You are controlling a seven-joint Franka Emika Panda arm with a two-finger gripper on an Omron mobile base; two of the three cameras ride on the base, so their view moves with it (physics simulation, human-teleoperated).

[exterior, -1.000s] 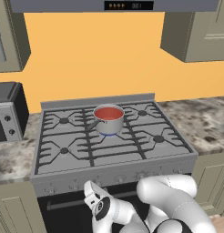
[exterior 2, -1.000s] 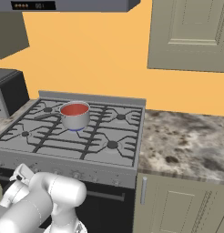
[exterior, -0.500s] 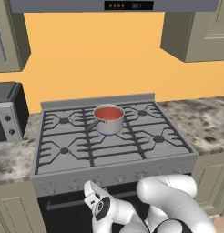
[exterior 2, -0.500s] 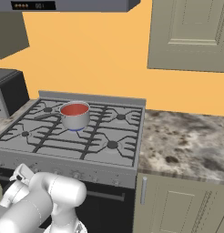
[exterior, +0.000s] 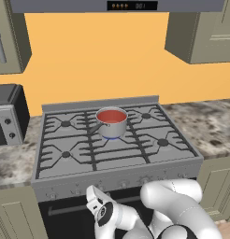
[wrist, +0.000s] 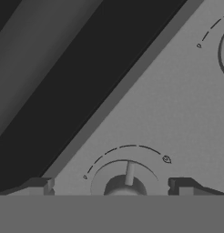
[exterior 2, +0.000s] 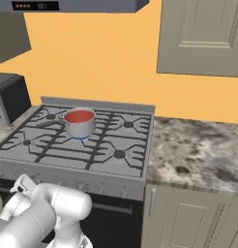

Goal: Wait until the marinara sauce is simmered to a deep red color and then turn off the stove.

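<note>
The marinara sauce (exterior: 111, 115) (exterior 2: 79, 116) is a smooth red-orange disc inside a small steel saucepan (exterior: 112, 128) on the centre burner of the stove (exterior: 135, 161) (exterior 2: 118, 170). A blue flame (exterior: 111, 138) glows under the pan. My gripper (exterior: 92, 193) (exterior 2: 20, 185) hangs low against the stove's front panel, level with the row of knobs. In the hand view the gripper (wrist: 111, 185) is open, and its two fingertips (wrist: 40, 185) stand on either side of a round knob (wrist: 125, 183) without touching it.
A black-and-silver box appliance (exterior: 7, 114) (exterior 2: 7, 99) sits on the counter left of the stove. Speckled stone counter (exterior: 210, 123) (exterior 2: 198, 150) runs to the right. The dark oven door (wrist: 63, 68) lies just under the knob panel. Wall cabinets and a hood (exterior: 131, 5) hang overhead.
</note>
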